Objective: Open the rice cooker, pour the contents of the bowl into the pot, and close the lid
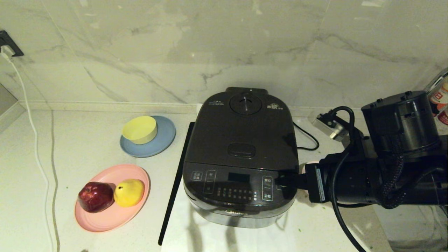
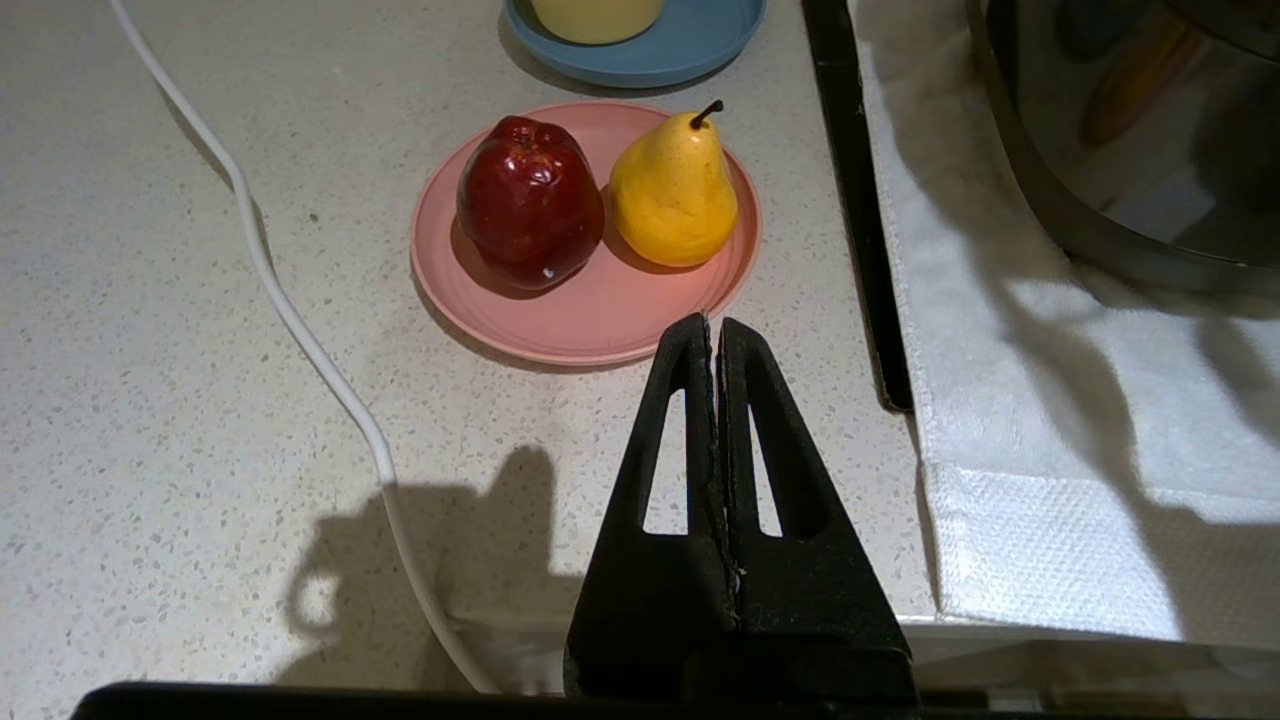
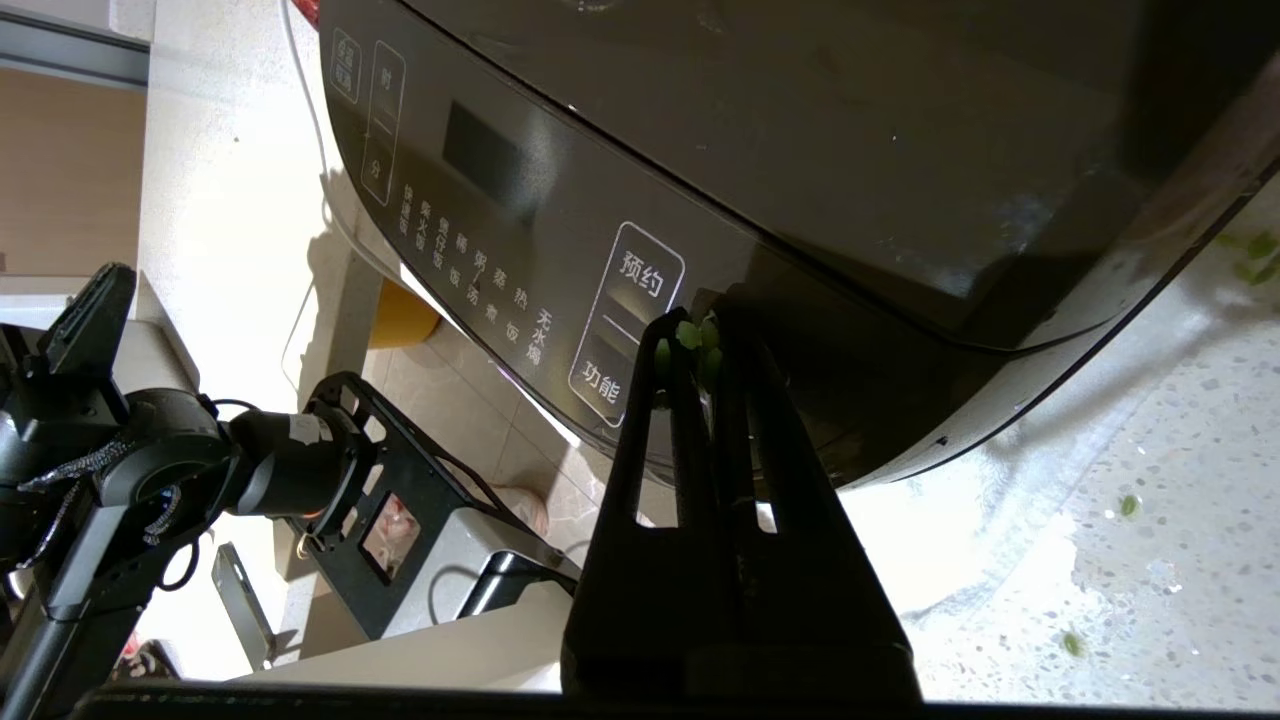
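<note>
The rice cooker (image 1: 241,154) stands on a white towel (image 2: 1050,440) right of centre on the bench (image 1: 80,140), its glossy button panel (image 1: 231,185) facing the near edge and its long axis running near to far. The lid (image 1: 245,129) lies shut, with the round steam vent (image 1: 245,103) at the far end and the rectangular latch button (image 1: 241,149) nearer the panel. A black strip (image 1: 175,185) lies along the towel's left edge.

The right gripper (image 3: 690,335) reaches in at a downward slant from the right, its tips at the right end of the panel; the jaws are pressed together, with small green bits (image 3: 688,335) stuck to the tips. More green bits (image 3: 1128,505) lie scattered on the bench beside the cooker's right side.

The left gripper (image 2: 716,325) hangs over the near left bench, jaws together and empty.

Left of the cooker a pink plate (image 1: 108,217) carries a red apple (image 1: 95,196) and a yellow pear (image 1: 128,192); farther back a yellow bowl (image 1: 139,129) sits on a blue plate (image 1: 164,138). A white cable (image 1: 35,140) runs down the left. The bench is pale speckled stone, the wall (image 1: 210,45) behind veined marble
</note>
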`<state>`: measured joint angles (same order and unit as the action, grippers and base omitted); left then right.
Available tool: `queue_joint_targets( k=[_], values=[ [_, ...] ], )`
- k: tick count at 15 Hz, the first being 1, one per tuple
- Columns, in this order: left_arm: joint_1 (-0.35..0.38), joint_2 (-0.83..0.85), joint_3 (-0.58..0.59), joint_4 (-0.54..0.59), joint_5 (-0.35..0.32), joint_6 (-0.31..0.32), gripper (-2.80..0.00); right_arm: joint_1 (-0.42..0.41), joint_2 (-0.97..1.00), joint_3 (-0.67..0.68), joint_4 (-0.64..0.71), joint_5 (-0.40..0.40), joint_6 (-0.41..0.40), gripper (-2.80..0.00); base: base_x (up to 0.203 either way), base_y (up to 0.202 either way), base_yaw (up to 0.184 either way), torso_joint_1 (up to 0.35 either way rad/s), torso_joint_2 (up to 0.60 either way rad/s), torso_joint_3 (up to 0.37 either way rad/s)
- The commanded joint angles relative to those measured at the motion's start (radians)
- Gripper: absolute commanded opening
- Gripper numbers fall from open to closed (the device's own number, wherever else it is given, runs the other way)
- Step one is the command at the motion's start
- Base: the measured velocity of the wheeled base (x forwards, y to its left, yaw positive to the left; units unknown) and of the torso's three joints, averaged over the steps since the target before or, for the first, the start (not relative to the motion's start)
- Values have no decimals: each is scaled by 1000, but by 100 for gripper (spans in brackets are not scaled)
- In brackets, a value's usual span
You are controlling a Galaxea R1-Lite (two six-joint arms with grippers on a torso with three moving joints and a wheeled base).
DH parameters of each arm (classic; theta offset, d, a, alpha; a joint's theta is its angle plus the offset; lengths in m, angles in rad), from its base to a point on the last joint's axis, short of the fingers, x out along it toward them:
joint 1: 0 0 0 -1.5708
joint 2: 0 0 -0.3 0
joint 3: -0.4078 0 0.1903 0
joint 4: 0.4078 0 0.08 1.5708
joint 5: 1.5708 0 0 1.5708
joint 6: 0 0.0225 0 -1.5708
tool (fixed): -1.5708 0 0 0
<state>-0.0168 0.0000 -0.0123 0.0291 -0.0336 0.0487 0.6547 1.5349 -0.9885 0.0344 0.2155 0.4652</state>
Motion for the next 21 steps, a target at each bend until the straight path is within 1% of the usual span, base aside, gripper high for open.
queue_joint_targets(
  k=[1, 2, 5, 8, 11, 13, 14, 15, 18, 19, 20, 21],
  values=[
    [0, -3, 0, 0, 0, 0, -280, 0, -56, -4, -2, 1, 3, -280, 0, 0, 0, 0, 0, 0],
    [0, -3, 0, 0, 0, 0, -280, -1, -83, -4, -2, 1, 8, -280, 0, 0, 0, 0, 0, 0],
    [0, -3, 0, 0, 0, 0, -280, -6, -180, -25, -3, 3, 70, -280, 0, 0, 0, 0, 0, 0],
    [0, -3, 0, 0, 0, 0, -280, -51, -227, -48, -3, 4, 78, -280, 0, 0, 0, 0, 0, 0],
    [0, -3, 0, 0, 0, 0, -280, -112, -246, -49, -4, -6, 67, -280, 0, 0, 0, 0, 0, 0],
    [0, -3, 0, 0, 0, 0, -280, -204, -249, -67, 7, -19, 35, -280, 0, 0, 0, 0, 0, 0],
    [0, -3, 0, 0, 0, 0, -280, -257, -242, -79, 18, -60, -13, -280, 0, 0, 0, 0, 0, 0],
    [0, -3, 0, 0, 0, 0, -280, -283, -234, -85, 26, -147, -68, -280, 0, 0, 0, 0, 0, 0],
    [0, -3, 0, 0, 0, 0, -280, -306, -233, -83, 25, -467, -176, -280, 0, 0, 0, 0, 0, 0],
    [0, -3, 0, 0, 0, 0, -280, -307, -247, -70, 24, -557, -210, -280, 0, 0, 0, 0, 0, 0],
    [0, -3, 0, 0, 0, 0, -280, -307, -279, -44, 20, -612, -235, -280, 0, 0, 0, 0, 0, 0],
    [0, -3, 0, 0, 0, 0, -280, -307, -322, -23, 18, -641, -248, -280, 0, 0, 0, 0, 0, 0]
  ],
)
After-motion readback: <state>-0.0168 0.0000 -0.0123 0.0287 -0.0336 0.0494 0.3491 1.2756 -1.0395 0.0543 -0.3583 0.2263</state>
